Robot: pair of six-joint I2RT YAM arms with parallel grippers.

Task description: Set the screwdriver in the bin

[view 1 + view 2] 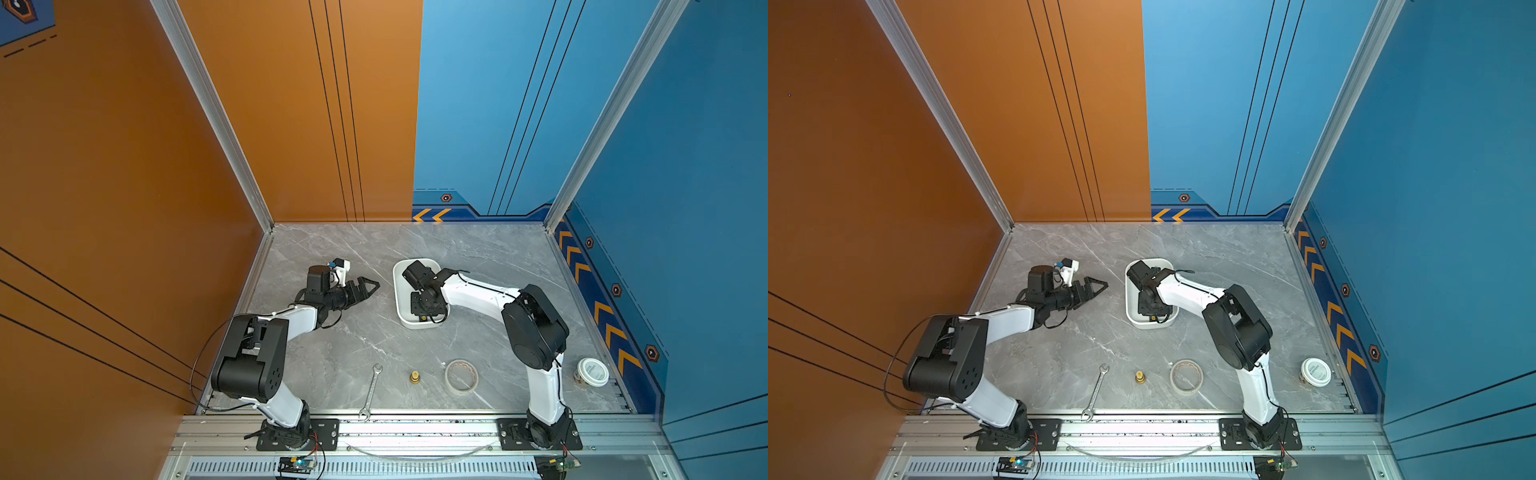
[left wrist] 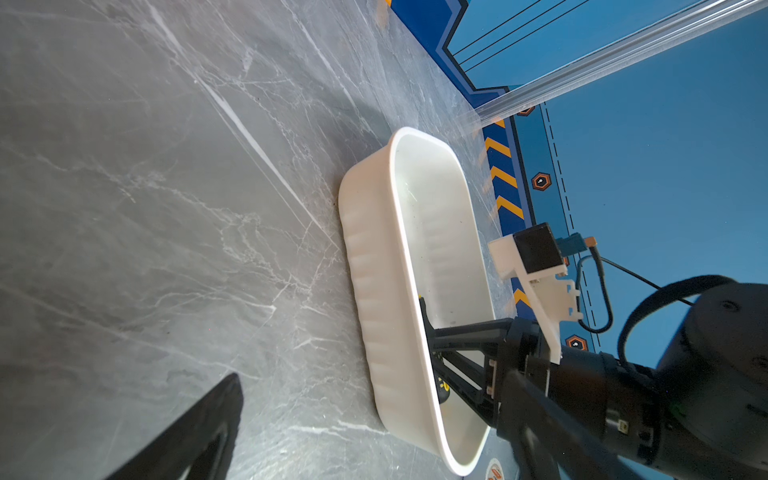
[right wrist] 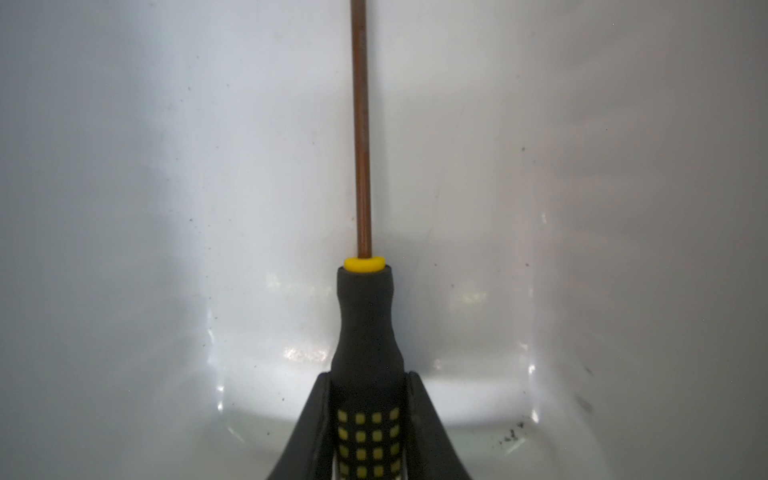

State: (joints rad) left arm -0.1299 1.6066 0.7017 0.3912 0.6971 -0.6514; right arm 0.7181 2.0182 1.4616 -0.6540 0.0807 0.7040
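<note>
One black-handled, yellow-dotted screwdriver (image 3: 365,332) is low inside one white shallow plastic bin (image 2: 374,270). The right gripper (image 3: 368,386) jaws press its handle on both sides. Only the right wrist view shows its thin shaft. In both top views the left gripper (image 1: 372,286), at the bin's 9 o'clock, is open and empty.

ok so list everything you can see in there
bin: 1, white, mid table toward the back
screwdriver: 1, black and yellow handle, inside the bin
wrench: 1, silver, front of table
brass fitting: 1, gold, right of the wrench
tape roll: 1, pale, right of the brass fitting
round container: 1, white lid, front right corner
table: 1, grey marble
left gripper: 1, black, empty, left of the bin
right gripper: 1, black, in the bin, closed on the screwdriver handle
</note>
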